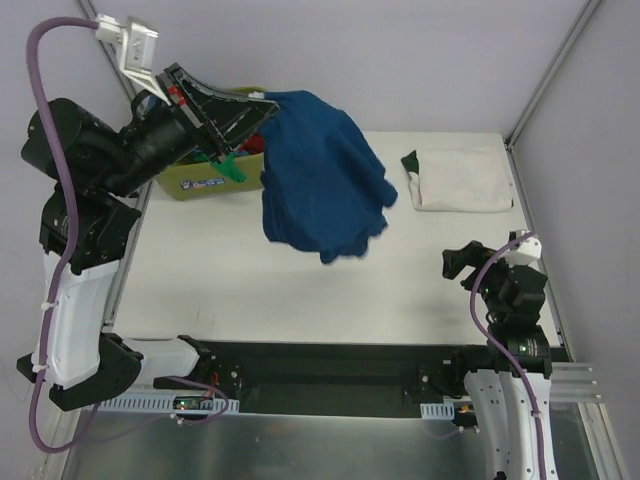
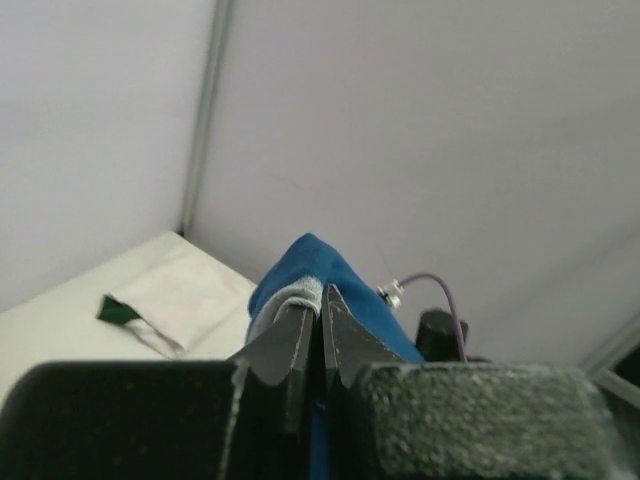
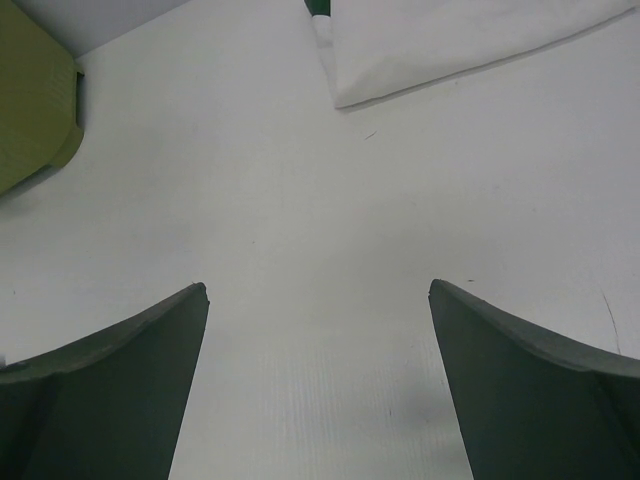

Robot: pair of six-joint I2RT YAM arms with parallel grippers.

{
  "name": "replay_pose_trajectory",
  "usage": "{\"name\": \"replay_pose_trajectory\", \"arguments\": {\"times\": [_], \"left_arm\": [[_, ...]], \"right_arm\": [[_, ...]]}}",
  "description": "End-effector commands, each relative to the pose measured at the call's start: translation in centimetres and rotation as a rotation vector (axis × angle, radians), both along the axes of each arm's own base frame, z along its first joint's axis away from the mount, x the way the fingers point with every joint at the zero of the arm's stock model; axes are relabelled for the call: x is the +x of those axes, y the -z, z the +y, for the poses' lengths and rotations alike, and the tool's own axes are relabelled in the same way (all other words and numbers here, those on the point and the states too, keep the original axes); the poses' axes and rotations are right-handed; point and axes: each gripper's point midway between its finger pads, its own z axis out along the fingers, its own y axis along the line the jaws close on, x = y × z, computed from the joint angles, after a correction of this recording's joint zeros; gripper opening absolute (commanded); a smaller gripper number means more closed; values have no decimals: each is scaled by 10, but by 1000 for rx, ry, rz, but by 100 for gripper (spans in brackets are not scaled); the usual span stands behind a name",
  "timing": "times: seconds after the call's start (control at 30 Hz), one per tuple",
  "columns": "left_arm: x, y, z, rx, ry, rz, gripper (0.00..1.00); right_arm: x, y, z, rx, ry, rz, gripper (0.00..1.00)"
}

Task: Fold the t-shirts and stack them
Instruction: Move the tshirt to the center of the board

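My left gripper point(image 1: 268, 104) is raised high over the back of the table and is shut on a navy blue t-shirt point(image 1: 322, 178), which hangs bunched below it. In the left wrist view the jaws point(image 2: 322, 300) pinch the blue cloth point(image 2: 310, 262). A folded white t-shirt point(image 1: 460, 178) with dark green cloth point(image 1: 410, 161) at its left edge lies at the back right; it also shows in the left wrist view point(image 2: 185, 300) and the right wrist view point(image 3: 450, 40). My right gripper point(image 1: 458, 262) is open and empty, low over the table at the right point(image 3: 318, 300).
An olive-green tub point(image 1: 212, 178) with green and red cloth in it stands at the back left, partly behind the left arm; its corner shows in the right wrist view point(image 3: 35, 95). A black rail runs along the near edge point(image 1: 330, 365). Walls close the back and right.
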Motion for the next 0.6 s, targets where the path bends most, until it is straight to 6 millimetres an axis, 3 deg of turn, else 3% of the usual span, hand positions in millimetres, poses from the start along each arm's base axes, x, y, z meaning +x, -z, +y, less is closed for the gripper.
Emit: {"name": "replay_pose_trajectory", "arguments": {"times": [0.0, 0.03, 0.1, 0.2, 0.23, 0.3, 0.37, 0.4, 0.43, 0.47, 0.57], "left_arm": [[1, 25, -44, 43, 181, 40, 0], [7, 34, -50, 56, 181, 60, 0], [27, 71, -69, 109, 189, 139, 0], [60, 143, -95, 192, 179, 303, 4], [73, 181, -102, 230, 158, 397, 9], [103, 240, -110, 282, 64, 537, 17], [121, 312, -115, 353, 7, 706, 49], [123, 332, -118, 377, 6, 745, 63], [124, 365, -121, 417, 12, 818, 83], [123, 377, -121, 430, 14, 845, 95], [116, 410, -106, 475, -50, 904, 99]], "right_arm": [[2, -6, -4, -7, 24, -26, 97], [2, -7, -5, -7, 29, -28, 97], [2, -5, -8, -9, 51, -23, 97], [2, -4, -11, -10, 70, -15, 97], [1, -3, -11, -7, 71, -10, 97], [2, 0, -19, -19, 112, 0, 97], [3, 1, -20, -19, 117, 11, 97], [3, 1, -19, -22, 113, 15, 97], [4, 3, -19, -22, 111, 29, 97], [4, 4, -18, -18, 108, 35, 97], [7, 10, -14, -9, 87, 63, 97]]}}
